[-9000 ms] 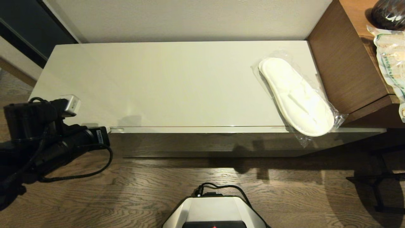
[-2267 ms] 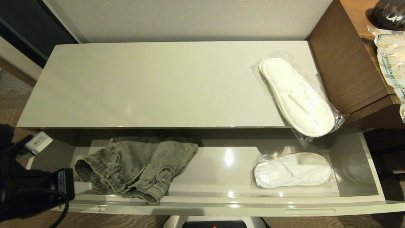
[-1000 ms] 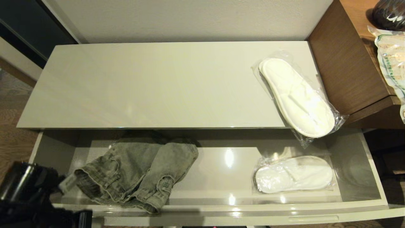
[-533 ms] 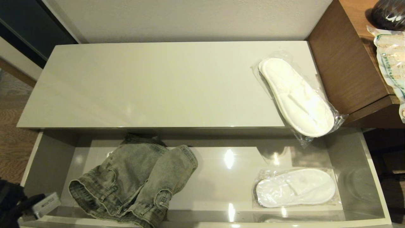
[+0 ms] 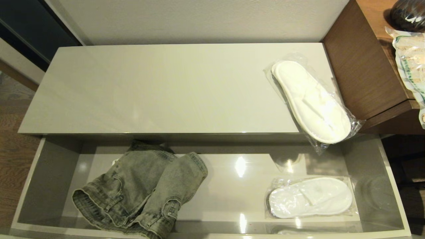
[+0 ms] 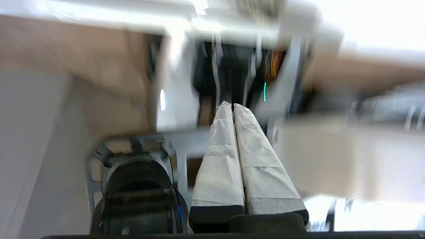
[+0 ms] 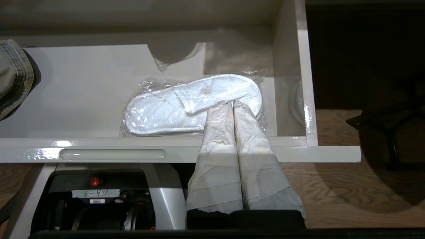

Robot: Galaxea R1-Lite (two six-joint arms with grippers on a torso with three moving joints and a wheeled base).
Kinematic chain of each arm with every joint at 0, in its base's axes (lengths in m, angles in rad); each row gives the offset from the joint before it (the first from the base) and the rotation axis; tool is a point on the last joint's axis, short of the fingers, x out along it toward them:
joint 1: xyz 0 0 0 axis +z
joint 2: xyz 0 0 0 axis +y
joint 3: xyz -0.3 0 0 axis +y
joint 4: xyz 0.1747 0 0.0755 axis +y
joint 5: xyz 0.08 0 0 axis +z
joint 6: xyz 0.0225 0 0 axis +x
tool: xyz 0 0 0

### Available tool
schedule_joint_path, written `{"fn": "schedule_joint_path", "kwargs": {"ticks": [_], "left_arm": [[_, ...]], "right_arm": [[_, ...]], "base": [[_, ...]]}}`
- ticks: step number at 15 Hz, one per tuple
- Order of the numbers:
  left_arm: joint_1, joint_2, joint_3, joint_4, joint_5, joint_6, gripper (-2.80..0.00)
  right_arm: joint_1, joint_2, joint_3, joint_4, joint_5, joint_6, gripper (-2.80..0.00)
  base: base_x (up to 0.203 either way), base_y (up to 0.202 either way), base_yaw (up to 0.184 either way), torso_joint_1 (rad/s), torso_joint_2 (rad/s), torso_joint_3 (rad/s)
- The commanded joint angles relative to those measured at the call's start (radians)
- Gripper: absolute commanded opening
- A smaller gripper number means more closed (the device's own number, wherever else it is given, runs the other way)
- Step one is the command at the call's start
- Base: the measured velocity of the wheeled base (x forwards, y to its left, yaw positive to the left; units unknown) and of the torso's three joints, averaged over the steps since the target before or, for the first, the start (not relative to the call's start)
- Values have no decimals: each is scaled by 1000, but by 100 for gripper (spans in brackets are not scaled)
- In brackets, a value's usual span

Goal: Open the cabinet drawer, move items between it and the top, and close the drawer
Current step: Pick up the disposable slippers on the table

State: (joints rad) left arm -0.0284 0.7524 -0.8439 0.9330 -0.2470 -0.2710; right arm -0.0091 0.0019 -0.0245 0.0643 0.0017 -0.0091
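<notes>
Here the right gripper (image 7: 233, 103), its taped fingers pressed together and holding nothing, hangs over the front lip of the wide glossy pale grey cabinet drawer (image 7: 292, 99), just above the bagged flat white slippers (image 5: 310, 197) lying at the drawer's right end. The left gripper (image 6: 233, 105), likewise closed and empty, is off by the robot's base. The opening looks done. A second bagged pair (image 5: 311, 101) lies on the glossy beige-grey cabinet top (image 5: 159, 86), overhanging its front edge. Crumpled grey denim shorts (image 5: 142, 191) lie at the drawer's left. Swapping and closing remain.
</notes>
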Motion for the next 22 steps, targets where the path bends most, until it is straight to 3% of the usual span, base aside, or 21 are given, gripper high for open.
{"fn": "schedule_joint_path", "kwargs": {"ticks": [1,3,5,7,9,12,16,17,20,22], "left_arm": [[135,-195,-83,21,10,-21,-280],[197,-255,-110,32,20,-40,-280],[187,-290,-122,31,29,15,-280],[144,-332,-107,20,52,81,-280],[65,-377,-33,7,142,81,-280],[22,-511,113,3,163,84,-280],[23,-731,257,-37,220,298,-280],[23,-754,293,-96,231,333,-280],[22,-752,427,-377,255,341,-280],[22,-751,640,-661,285,334,-280]], "right_arm": [[0,1,0,0,1,0,-280],[0,1,0,0,1,0,-280],[0,1,0,-1,1,-5,-280],[0,1,0,2,1,0,-280],[0,1,0,2,0,0,-280],[0,1,0,2,0,0,-280],[0,1,0,2,0,0,-280],[0,1,0,0,0,0,-280],[0,1,0,1,0,-1,-280],[0,1,0,0,0,-2,-280]], "base": [[0,0,0,0,0,0],[0,0,0,0,0,0],[0,0,0,0,0,0],[0,0,0,0,0,0],[0,0,0,0,0,0],[0,0,0,0,0,0],[0,0,0,0,0,0],[0,0,0,0,0,0],[0,0,0,0,0,0],[0,0,0,0,0,0]]}}
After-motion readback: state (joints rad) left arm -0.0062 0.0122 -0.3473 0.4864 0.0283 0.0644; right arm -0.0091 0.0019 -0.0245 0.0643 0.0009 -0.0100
